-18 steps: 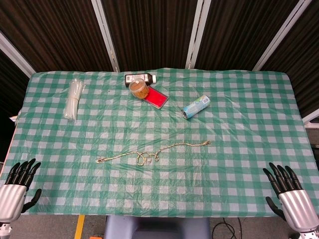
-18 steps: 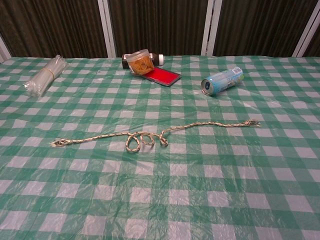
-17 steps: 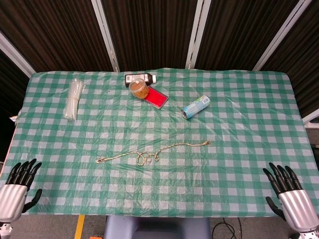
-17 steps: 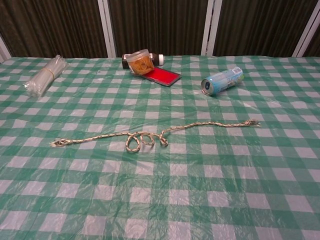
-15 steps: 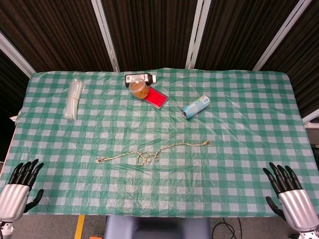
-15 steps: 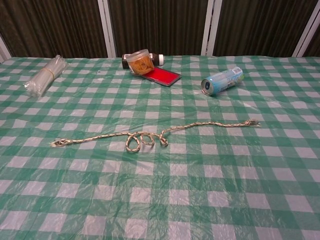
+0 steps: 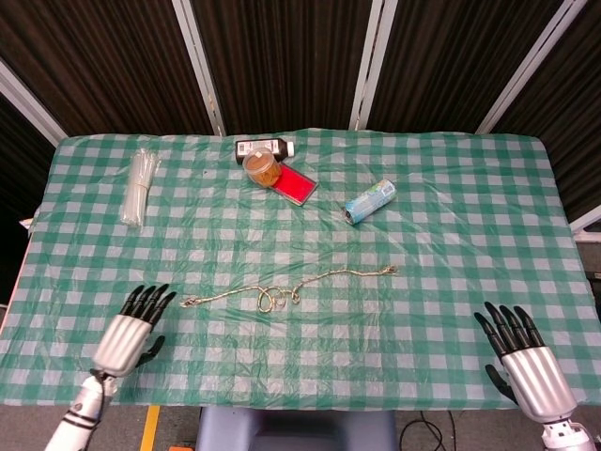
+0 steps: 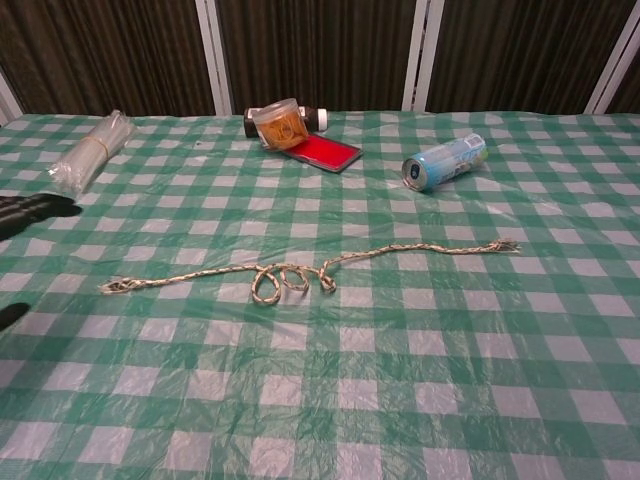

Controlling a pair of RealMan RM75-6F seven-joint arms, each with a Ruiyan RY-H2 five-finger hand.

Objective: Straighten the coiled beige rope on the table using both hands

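Observation:
The beige rope (image 7: pixel 282 288) (image 8: pixel 300 272) lies across the middle of the green checked table, with small loops near its centre and its ends out to left and right. My left hand (image 7: pixel 131 331) hovers just left of the rope's left end, fingers spread, holding nothing; only its dark fingertips (image 8: pixel 35 210) show at the left edge of the chest view. At the table's near right corner my right hand (image 7: pixel 519 355) is open, far from the rope's right end, and it does not show in the chest view.
At the back stand a dark bottle (image 7: pixel 263 147), an amber jar (image 7: pixel 262 170) and a flat red box (image 7: pixel 295 184). A light blue can (image 7: pixel 369 202) lies on its side right of them. A clear plastic bundle (image 7: pixel 139 186) lies at the far left.
My left hand has moved in from the table's near left corner toward the rope's left end. My right hand has shifted slightly inward. The rope has not moved.

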